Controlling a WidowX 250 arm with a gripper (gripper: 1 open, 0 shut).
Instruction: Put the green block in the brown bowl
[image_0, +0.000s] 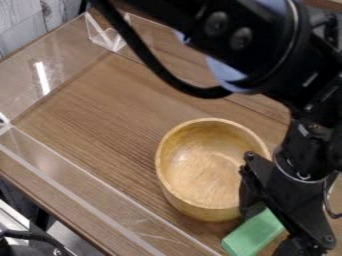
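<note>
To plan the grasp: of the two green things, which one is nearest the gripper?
The green block, right beside the bowl; the other lies far left.

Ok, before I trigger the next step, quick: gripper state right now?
Gripper: open, jaws down at the green block; whether they touch it can't be told.

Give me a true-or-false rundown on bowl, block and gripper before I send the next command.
1. The green block is inside the brown bowl. False: it lies outside, by the bowl's near edge.
2. The bowl stands upright, its open side facing up. True.
3. The gripper is on the far side of the table from the block. False: it is right at the block.
4. Part of the block is hidden by the gripper. True.
</note>
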